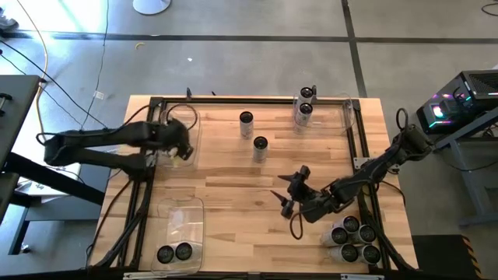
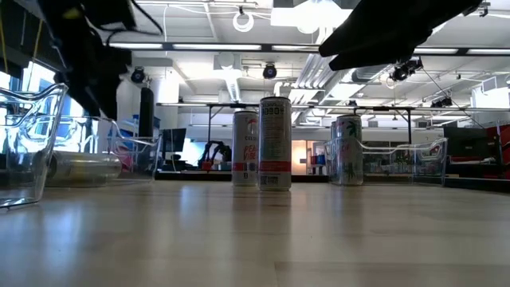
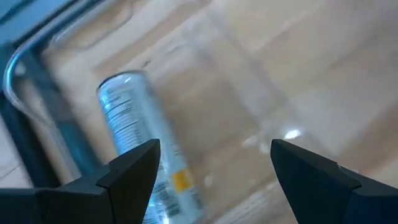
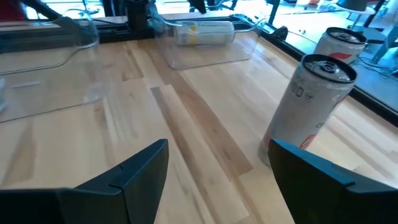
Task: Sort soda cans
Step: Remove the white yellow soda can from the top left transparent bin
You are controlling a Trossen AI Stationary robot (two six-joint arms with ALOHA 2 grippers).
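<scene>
My left gripper point(image 1: 185, 152) point(image 3: 214, 149) hangs open over the clear bin point(image 1: 187, 124) at the table's far left. A silvery soda can point(image 3: 134, 137) point(image 2: 84, 167) lies on its side on that bin's floor, clear of the fingers. My right gripper point(image 1: 289, 190) point(image 4: 217, 146) waits open above the table right of centre, with nothing between its fingers. Ahead of it two soda cans point(image 1: 260, 148) point(image 1: 246, 123) stand upright on the bare wood; the nearer one shows as point(image 4: 314, 106) in the right wrist view.
A clear bin at the far right point(image 1: 342, 117) holds two upright cans point(image 1: 304, 113). A near-left bin point(image 1: 180, 218) holds two dark-topped cans point(image 1: 174, 253). Several cans point(image 1: 354, 241) stand together at the near right. A black frame point(image 1: 257, 99) runs along the table's edges.
</scene>
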